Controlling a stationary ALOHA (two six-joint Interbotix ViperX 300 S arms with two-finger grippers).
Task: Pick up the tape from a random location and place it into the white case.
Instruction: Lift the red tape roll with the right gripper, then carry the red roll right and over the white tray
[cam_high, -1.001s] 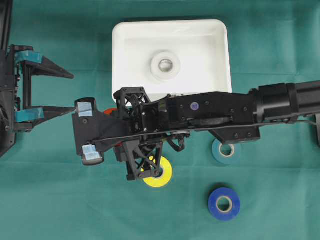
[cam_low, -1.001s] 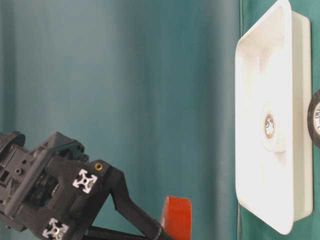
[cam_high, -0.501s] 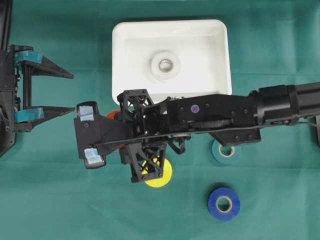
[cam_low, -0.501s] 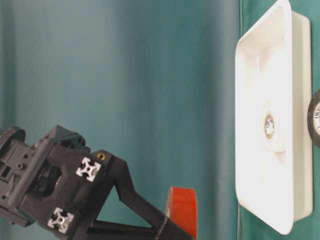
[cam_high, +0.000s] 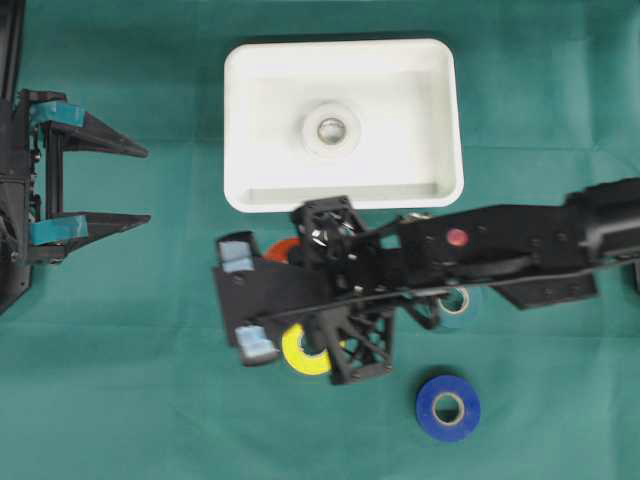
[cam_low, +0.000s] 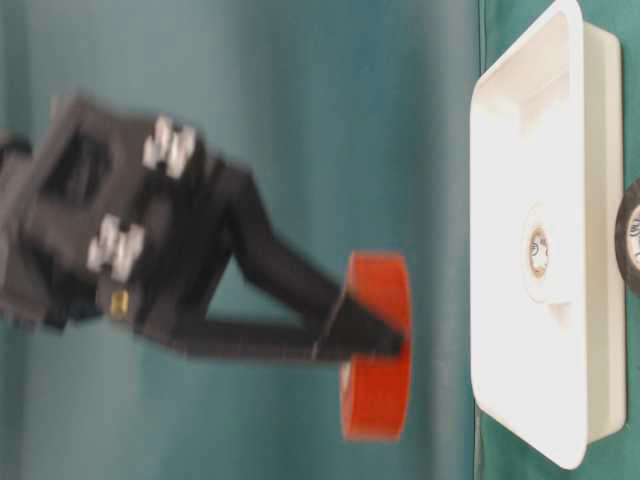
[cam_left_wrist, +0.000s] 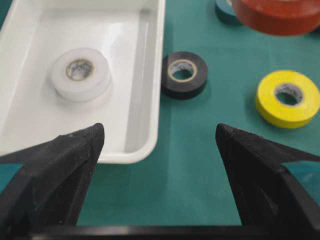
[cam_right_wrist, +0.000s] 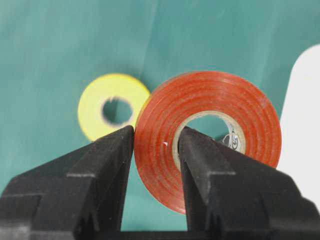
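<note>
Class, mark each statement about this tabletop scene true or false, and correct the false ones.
1. The right gripper is shut on the red tape roll. True.
2. The white case holds no tape. False: a white tape roll lies inside it.
3. The left gripper is open and holds nothing. True.
4. The black tape roll lies inside the case. False: it sits on the green cloth beside the case.
5. The blue tape roll lies on the cloth. True.
</note>
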